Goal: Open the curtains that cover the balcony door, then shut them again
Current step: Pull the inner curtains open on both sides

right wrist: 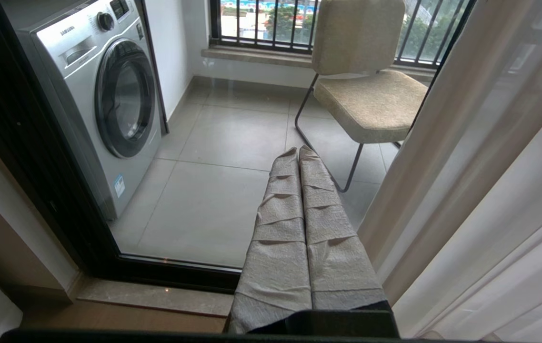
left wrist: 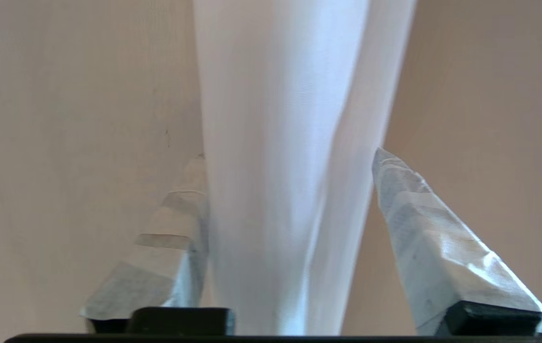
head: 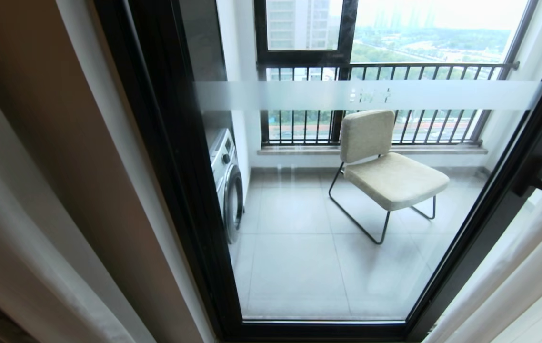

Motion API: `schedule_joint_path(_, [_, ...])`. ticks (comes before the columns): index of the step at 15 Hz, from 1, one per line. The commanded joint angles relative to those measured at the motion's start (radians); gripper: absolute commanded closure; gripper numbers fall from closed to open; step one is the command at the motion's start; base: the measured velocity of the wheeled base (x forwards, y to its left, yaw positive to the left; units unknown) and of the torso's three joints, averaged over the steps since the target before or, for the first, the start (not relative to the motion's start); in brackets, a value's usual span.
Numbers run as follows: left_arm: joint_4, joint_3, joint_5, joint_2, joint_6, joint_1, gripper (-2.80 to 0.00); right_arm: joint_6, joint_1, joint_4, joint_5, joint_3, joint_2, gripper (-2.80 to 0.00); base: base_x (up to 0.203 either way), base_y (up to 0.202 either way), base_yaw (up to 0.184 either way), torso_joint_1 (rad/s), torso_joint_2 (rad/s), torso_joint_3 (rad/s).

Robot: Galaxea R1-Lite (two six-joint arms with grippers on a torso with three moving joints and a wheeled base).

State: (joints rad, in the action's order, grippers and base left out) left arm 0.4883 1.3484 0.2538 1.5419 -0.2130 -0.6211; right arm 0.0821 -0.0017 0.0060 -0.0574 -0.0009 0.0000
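The balcony door [head: 171,143] shows as dark-framed glass with a frosted band and a small black handle [head: 530,176]. The curtains [head: 37,214] hang gathered at its left, and more folds [head: 528,267] hang at its right, leaving the glass uncovered. In the left wrist view my left gripper [left wrist: 289,155] is open, its taped fingers [left wrist: 423,228] spread on either side of a white sheer fold [left wrist: 280,95]; a gap shows beside one finger. A beige wall is behind. My right gripper [right wrist: 298,150] is shut and empty, low before the glass. Neither arm shows in the head view.
Behind the glass stand a silver washing machine [head: 227,181] on the left and a beige chair [head: 385,162] with thin black legs on grey tiles. A dark-framed window with a railing [head: 385,71] closes the balcony's far side. A stone sill [right wrist: 156,295] runs under the door.
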Motion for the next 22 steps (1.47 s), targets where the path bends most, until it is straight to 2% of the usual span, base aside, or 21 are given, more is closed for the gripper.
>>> schedule_joint_path(1, [0.003, -0.052, -0.001, -0.099, -0.002, 0.0, -2.8, 0.001, 0.0, 0.0, -0.001, 0.001, 0.0, 0.0, 0.0, 0.0, 0.0, 0.0, 0.0, 0.0])
schedule_joint_path(9, [-0.053, -0.423, -0.012, -0.483, -0.009, -0.009, -2.8, 0.001, 0.0, 0.0, -0.001, 0.0, 0.0, 0.0, 0.0, 0.0, 0.0, 0.0, 0.0, 0.0])
schedule_joint_path(14, [-0.068, -0.461, -0.017, -0.525, -0.034, -0.009, -2.8, 0.001, 0.0, 0.0, -0.001, -0.001, 0.0, 0.0, 0.0, 0.0, 0.0, 0.0, 0.0, 0.0])
schedule_joint_path(15, [-0.068, -0.467, -0.016, -0.531, -0.045, -0.009, 0.0, 0.001, 0.0, 0.0, -0.001, 0.001, 0.0, 0.0, 0.0, 0.0, 0.0, 0.0, 0.0, 0.0])
schedule_joint_path(22, [-0.067, -0.628, -0.002, -0.585, -0.052, -0.006, 0.0, 0.001, 0.0, 0.0, -0.001, 0.001, 0.0, 0.0, 0.0, 0.0, 0.0, 0.0, 0.0, 0.0])
